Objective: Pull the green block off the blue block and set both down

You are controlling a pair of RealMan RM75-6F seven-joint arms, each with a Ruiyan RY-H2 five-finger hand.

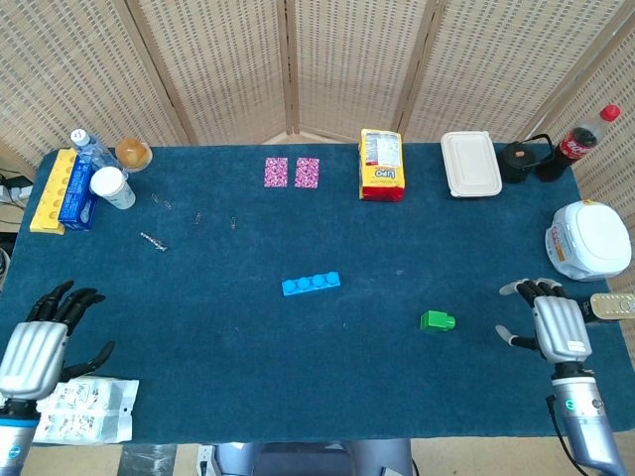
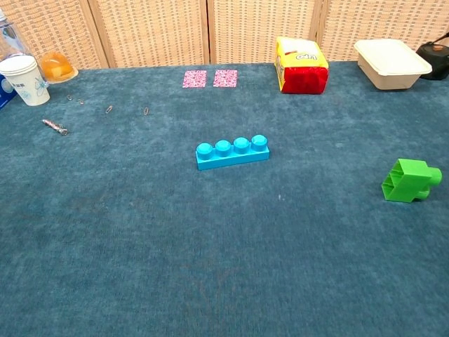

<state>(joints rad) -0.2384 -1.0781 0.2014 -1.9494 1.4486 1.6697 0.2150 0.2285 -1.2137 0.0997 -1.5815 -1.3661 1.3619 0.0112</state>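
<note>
Blue block point(image 1: 311, 284): lies flat, studs up, near the middle of the table point(image 1: 298, 387); green block point(image 1: 437, 320): lies on its side, well apart to the right, neither touched. Left hand point(image 1: 38, 342): at the near left table edge, fingers spread, holding nothing; right hand point(image 1: 558, 326): near the right edge, beside but clear of the green block, fingers apart, empty. Step judged: separation and set-down look complete, so the next move calls only for keeping both hands clear of the blocks.
</note>
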